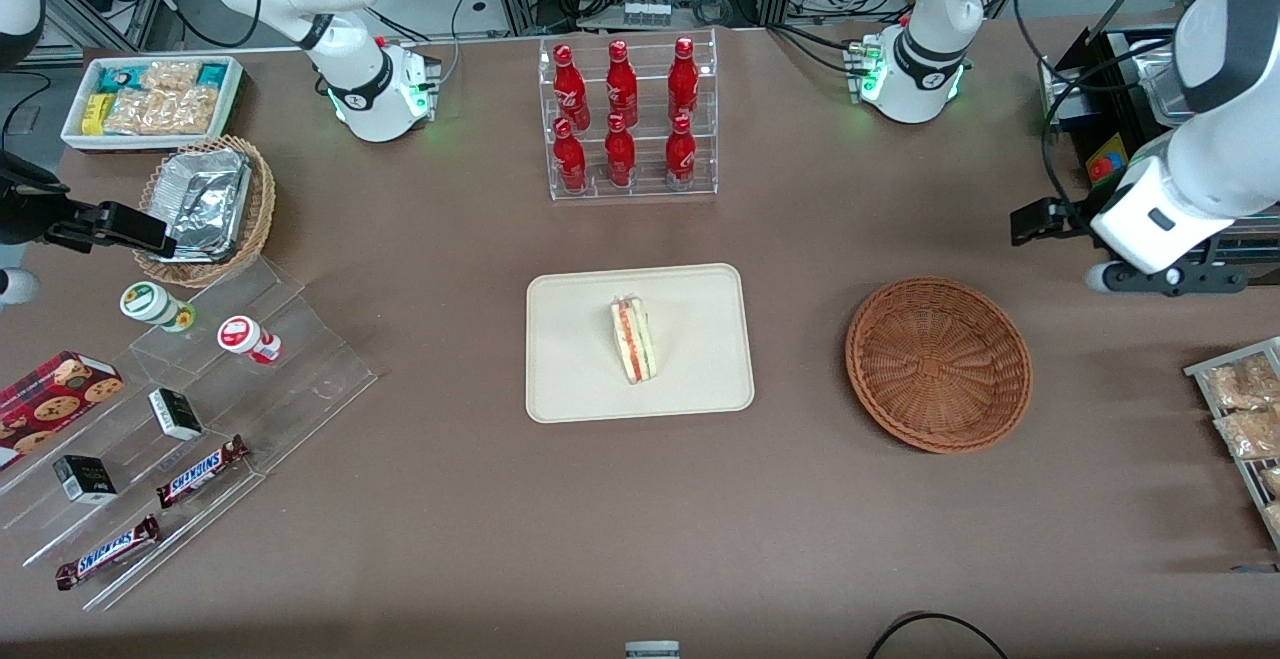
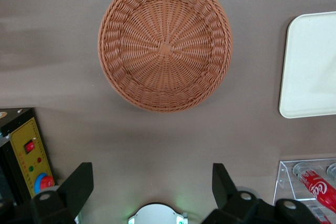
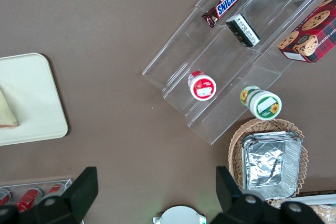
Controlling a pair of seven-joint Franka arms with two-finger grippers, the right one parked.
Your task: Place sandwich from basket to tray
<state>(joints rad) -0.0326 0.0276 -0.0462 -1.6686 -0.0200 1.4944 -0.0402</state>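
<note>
So the sandwich (image 1: pixel 633 340) is already lying on the tray (image 1: pixel 570 389), about mid-tray with the red and green filling edge facing up. Farther along toward the working arm's end of the table, the basket (image 1: pixel 938 364) sits with nothing in it, well apart from the tray. Last, the gripper (image 2: pixel 152 184) is pulled back and up near the table's edge at that end, fingers (image 2: pixel 80 184) spread wide with nothing between them, looking straight down at the basket.

My read: the placing step looks finished and the arm is at a retreat or rest pose. Next move probably calls for nothing more than parking. Maybe a check that the sandwich sits fully inside the rim, which it seems to.

Hard to see: in the front view the gripper itself is partly hidden by the arm's white body, though its fingers show clearly. The wrist view only catches a slice of tray, no sandwich. The clear wrap is barely visible, so I can't say much about it.
</note>
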